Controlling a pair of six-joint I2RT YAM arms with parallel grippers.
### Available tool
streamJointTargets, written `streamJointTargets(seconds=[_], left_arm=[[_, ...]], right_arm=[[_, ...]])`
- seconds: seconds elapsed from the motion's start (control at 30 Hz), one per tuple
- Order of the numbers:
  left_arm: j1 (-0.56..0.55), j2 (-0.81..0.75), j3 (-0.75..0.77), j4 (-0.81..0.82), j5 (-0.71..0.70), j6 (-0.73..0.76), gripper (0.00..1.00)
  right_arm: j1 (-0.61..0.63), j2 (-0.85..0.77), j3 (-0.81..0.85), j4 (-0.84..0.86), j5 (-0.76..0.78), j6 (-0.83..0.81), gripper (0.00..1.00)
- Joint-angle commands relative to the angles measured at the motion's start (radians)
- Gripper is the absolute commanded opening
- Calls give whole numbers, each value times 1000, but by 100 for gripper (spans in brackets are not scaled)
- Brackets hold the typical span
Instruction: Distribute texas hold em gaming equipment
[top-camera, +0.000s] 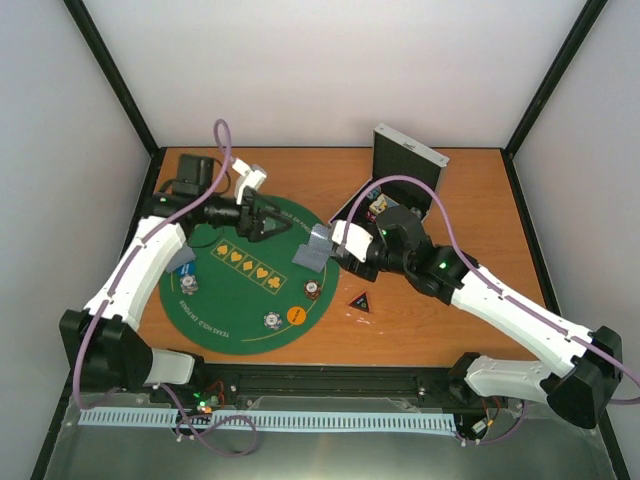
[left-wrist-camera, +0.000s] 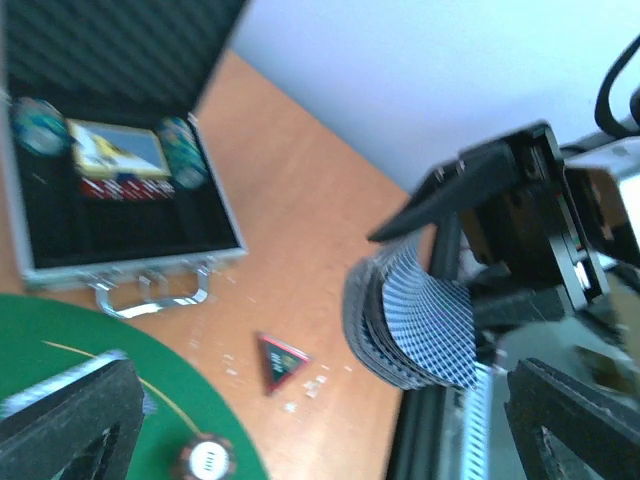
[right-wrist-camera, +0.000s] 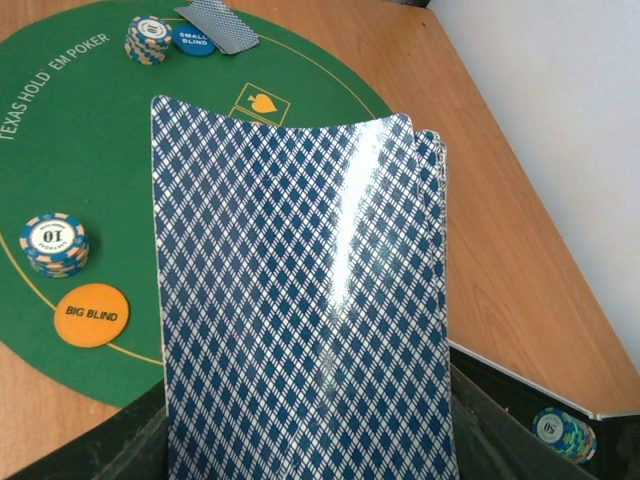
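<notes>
Dealing appears to be the step in hand. Nearest, on the mat (top-camera: 225, 310), sit a chip stack (top-camera: 271, 320), orange disc (top-camera: 296, 316) and red chip (top-camera: 314, 290); the marker (top-camera: 360, 302) lies just off it on the bare surface (top-camera: 430, 325). Some cards (top-camera: 183, 262) lie at the mat's left. Further in, the right pincer (top-camera: 335, 248) is clamped on the deck (right-wrist-camera: 300, 300). The left pincer (top-camera: 262, 222), jaws wide apart and empty, faces the deck, near but not touching. It likely must next pinch one card without dragging others. The case (top-camera: 410, 150) stands open beyond.
</notes>
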Motion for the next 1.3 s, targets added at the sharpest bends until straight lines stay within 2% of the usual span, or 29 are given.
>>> streamJointTargets(seconds=[0.0,0.13,0.33,0.53,0.7,0.93,1.27], left_arm=[[-72,49,-117,145,196,-168,100],[-169,111,-69,118,218,-126,100],[-180,146,-81,165,212,-151,100],[-187,161,-79,179,100,-169,99],[-192,172,-72,177,42,-176,93],[-194,159,-90,168,-14,-162,74],[-194,125,-97,131,-35,-115,73]], right_arm=[[9,38,35,81,6,-39,52],[11,52,31,86,25,-48,52],[14,46,33,83,13,-48,52],[21,57,39,87,4,-45,52],[31,68,44,91,3,-46,52],[38,60,38,92,24,-37,52],[38,20,12,89,46,-40,52]])
